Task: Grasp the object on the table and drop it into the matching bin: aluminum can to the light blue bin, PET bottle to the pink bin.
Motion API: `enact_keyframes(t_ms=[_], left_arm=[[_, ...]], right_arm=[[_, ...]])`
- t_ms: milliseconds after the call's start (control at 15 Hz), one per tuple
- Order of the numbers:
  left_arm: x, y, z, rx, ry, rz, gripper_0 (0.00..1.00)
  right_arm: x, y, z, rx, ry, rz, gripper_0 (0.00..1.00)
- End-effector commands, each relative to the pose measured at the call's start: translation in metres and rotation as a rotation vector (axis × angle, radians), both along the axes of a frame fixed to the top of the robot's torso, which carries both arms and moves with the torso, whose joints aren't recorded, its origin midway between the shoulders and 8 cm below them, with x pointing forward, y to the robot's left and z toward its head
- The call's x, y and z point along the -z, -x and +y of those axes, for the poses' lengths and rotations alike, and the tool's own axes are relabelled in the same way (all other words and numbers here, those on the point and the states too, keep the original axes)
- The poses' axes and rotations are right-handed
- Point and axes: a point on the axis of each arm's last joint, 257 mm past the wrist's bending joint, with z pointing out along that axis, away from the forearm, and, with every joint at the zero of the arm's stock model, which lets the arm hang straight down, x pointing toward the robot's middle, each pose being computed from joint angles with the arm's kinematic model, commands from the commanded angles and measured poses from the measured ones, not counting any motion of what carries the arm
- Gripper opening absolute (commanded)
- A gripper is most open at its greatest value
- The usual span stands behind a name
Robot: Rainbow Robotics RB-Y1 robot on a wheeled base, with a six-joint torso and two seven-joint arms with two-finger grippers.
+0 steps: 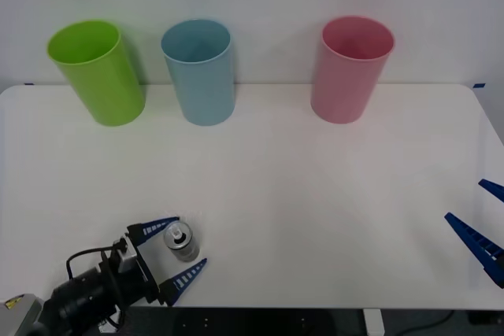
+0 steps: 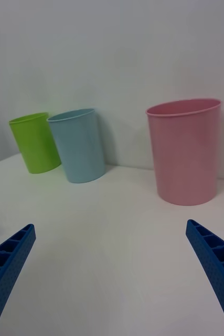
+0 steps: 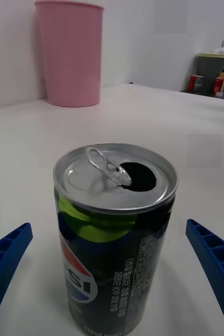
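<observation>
The right gripper (image 1: 482,226) is partly cut off by the front view's right edge, its blue fingers spread over bare desk (image 1: 315,194). In the left wrist view the foot of the aluminum can (image 3: 114,236) runs out of frame. The can stands upright near the desk's front left, long axis vertical, opened top and raised pull tab facing up. The left gripper (image 1: 175,252) straddles it, fingers spread and apart from its sides. The light blue bin (image 1: 198,71) and pink bin (image 1: 350,67) stand along the far edge.
</observation>
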Motion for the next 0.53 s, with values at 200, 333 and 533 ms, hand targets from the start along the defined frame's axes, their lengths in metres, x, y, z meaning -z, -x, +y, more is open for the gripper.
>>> enact_keyframes(t_ms=[200,333,533], left_arm=[[-0.0013,-0.0011,-0.0066,0.007,0.007,-0.003,1.0],[-0.0015,-0.0015,-0.0069,0.008,0.004,-0.005,1.0],[-0.001,-0.0009,-0.0067,0.008,0.001,-0.009,0.15]], right_arm=[[0.0,0.0,0.0,0.0,0.0,0.0,1.0],[0.0,0.0,0.0,0.0,0.0,0.0,1.0],[0.0,0.0,0.0,0.0,0.0,0.0,1.0]])
